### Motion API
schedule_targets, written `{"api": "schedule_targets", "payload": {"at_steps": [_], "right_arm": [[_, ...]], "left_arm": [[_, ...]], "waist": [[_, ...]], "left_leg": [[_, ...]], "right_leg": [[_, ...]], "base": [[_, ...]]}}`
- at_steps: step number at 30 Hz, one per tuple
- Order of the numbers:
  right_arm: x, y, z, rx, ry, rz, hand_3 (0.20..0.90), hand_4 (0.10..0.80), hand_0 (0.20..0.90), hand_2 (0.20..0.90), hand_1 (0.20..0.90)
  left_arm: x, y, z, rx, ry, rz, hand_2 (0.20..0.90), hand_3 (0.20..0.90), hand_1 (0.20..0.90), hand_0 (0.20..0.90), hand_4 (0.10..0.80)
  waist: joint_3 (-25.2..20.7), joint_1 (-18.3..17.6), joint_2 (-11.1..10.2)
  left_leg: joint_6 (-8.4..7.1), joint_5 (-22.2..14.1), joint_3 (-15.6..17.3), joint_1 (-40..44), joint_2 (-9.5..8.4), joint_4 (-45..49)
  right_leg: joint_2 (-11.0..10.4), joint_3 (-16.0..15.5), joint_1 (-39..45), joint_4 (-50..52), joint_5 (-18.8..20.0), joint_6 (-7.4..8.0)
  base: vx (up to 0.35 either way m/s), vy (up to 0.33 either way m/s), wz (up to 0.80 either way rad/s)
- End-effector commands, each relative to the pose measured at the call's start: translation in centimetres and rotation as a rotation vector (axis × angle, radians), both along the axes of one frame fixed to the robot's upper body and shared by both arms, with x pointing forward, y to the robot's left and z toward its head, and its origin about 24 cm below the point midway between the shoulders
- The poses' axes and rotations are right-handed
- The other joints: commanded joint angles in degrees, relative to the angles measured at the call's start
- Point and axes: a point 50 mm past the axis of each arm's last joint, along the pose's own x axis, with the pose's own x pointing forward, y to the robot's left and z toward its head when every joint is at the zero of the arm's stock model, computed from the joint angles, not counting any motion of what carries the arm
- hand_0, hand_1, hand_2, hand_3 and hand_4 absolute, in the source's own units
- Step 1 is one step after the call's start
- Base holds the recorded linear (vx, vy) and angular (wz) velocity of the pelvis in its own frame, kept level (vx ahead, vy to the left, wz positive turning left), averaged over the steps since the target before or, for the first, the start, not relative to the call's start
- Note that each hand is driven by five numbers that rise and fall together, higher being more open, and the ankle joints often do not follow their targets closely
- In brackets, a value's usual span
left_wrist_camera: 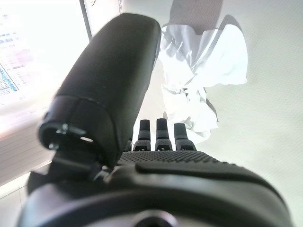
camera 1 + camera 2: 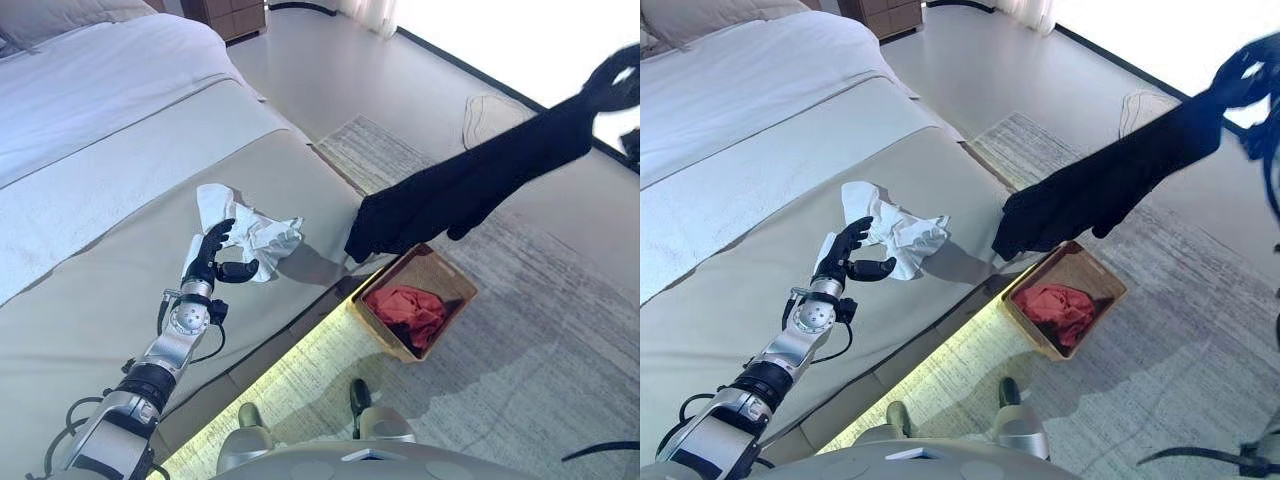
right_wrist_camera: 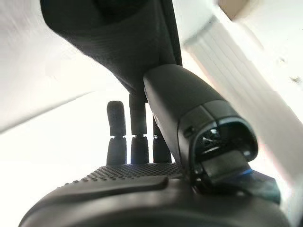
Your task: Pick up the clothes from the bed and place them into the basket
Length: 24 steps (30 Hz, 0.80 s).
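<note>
1. While the right hand (image 2: 615, 85) is up at 2 o'clock of the head view, it has a black garment (image 2: 470, 190) pinched: in its wrist view the thumb (image 3: 189, 113) presses dark cloth against the fingers (image 3: 137, 132).
2. Black garment hangs in a long diagonal from that hand down toward 8 o'clock. Its lower end (image 2: 1025, 225) is in the air by the bed edge, above the near-bed corner of the basket (image 2: 450, 275), not touching it.
3. Basket is a tan rectangular one, sitting on the grey rug (image 2: 540, 350) just beside the bed (image 2: 100, 200), at 4 o'clock from picture centre. Red clothes (image 2: 408, 308) are already inside.
4. White garment (image 2: 255, 232) is crumpled on the tan bed cover near the bed edge, left of centre.
5. Left hand (image 2: 215, 258) is over the bed at 8 o'clock of the white garment. Fingers are loosely curved and spread, thumb out to the side. Fingertips sit right at the cloth's edge; I cannot tell whether they touch. Its wrist view shows the fingers (image 1: 161, 132) reaching toward the white cloth (image 1: 203, 61) with nothing in the grip.
6. Pillows (image 2: 60, 15) at 11 o'clock at the head of the bed; wooden cabinet (image 2: 230, 15) at 12 on the floor beyond.
</note>
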Motion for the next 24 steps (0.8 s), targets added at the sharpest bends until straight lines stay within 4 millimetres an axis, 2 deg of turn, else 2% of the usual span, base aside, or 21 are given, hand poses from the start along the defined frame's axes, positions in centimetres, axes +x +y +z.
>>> {"api": "schedule_targets", "payload": {"at_steps": [1,15,20,24], "right_arm": [[-0.4,0.8,3.5,-0.104,-0.182,0.016,0.200,0.100,0.300,0.300,0.300],[0.3,2.2,-5.5,0.028,-0.017,0.046,0.200,0.100,0.300,0.300,0.300],[0.8,2.9,-8.2,0.047,0.054,0.035,0.200,0.100,0.300,0.300,0.300],[0.9,2.6,-10.7,0.021,0.125,-0.015,0.200,0.100,0.300,0.300,0.300]], "left_arm": [[1.8,0.1,3.5,0.044,-0.177,-0.012,0.900,0.900,0.900,0.900,0.800],[1.3,-0.4,3.4,0.034,-0.191,-0.017,0.900,0.900,0.900,0.900,0.800],[1.7,-1.1,3.7,0.028,-0.197,-0.033,0.900,0.900,0.900,0.900,0.800],[2.0,-1.9,3.9,0.022,-0.201,-0.058,0.900,0.900,0.900,0.900,0.800]], "waist": [[-7.2,-0.3,0.4],[-5.7,0.7,1.5],[-5.3,1.4,2.1],[-4.9,2.3,2.8]], "left_leg": [[-2.27,-4.7,-0.5,0.8,3.66,0.1],[-2.22,-4.6,-0.9,0.7,3.73,0.1],[-2.23,-4.6,-1.2,0.6,3.74,0.1],[-2.07,-4.6,-1.7,0.5,3.65,0.1]], "right_leg": [[-3.0,-0.8,-1.0,2.8,-0.7,2.42],[-3.1,-1.6,-0.8,2.5,-0.7,2.06],[-3.3,-1.9,-0.8,2.6,-0.7,2.05],[-3.5,-2.2,-0.7,2.4,-0.7,1.99]], "base": [[0.000,0.000,0.00],[-0.002,0.000,-0.01],[0.000,0.000,0.00],[-0.005,-0.004,0.01]]}}
